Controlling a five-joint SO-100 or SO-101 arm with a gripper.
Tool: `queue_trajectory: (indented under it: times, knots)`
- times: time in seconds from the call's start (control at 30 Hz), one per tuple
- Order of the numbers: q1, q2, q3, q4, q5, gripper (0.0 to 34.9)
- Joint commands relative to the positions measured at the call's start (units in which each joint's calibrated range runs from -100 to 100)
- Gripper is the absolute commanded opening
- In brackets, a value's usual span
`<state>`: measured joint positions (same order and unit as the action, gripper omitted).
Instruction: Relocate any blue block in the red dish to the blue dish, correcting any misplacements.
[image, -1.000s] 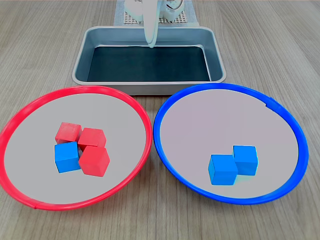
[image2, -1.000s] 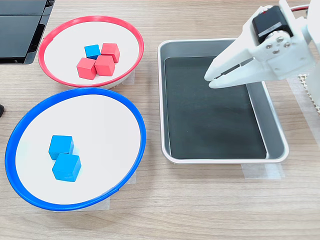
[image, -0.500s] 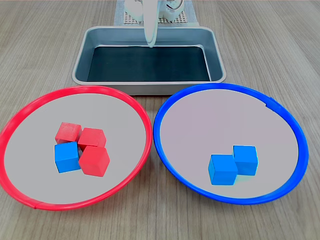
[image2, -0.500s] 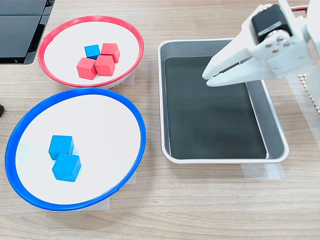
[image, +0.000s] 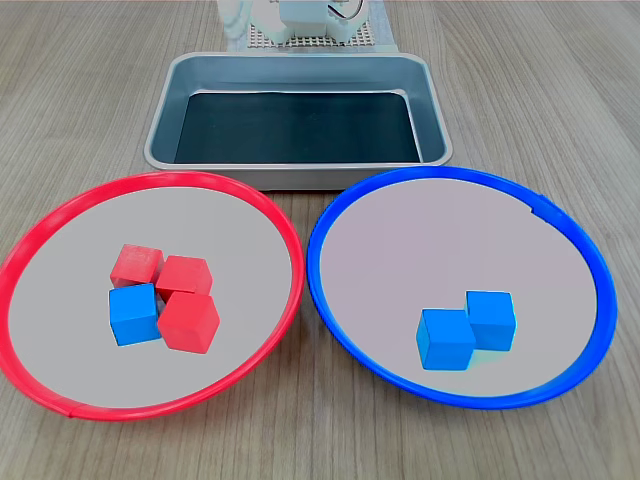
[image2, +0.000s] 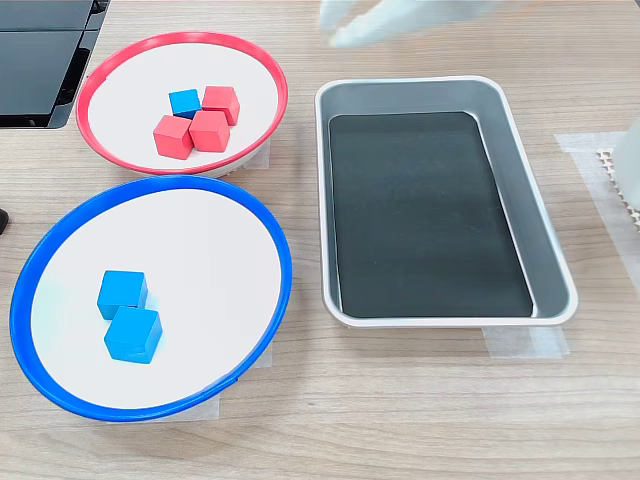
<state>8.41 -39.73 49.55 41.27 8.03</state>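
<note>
Blue block (image: 134, 314) among red cubes (image: 186, 320); blurred gripper (image2: 345, 22) seems whitish.

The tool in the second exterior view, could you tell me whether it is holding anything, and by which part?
Nothing can be seen in the tool; it is a motion-blurred streak at the top edge. The blue block lies untouched in the red dish.

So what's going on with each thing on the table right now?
blue block: in the red dish, touching red cubes.
red dish: holds three red cubes and one blue.
blue dish: holds two blue cubes, side by side.
metal tray: empty.
end effector: a blur at the second exterior view's top edge, holding nothing visible.
</note>
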Motion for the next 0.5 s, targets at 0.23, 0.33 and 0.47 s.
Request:
queue_trajectory:
  times: [0.23,0.33,0.47]
  knots:
    - [7.83,45.65,-47.95,2.35,5.03,0.3]
    - [8.96,50.69,-52.14,2.76,6.15,1.0]
    - [10.65,57.94,-59.42,5.49,7.28,1.4]
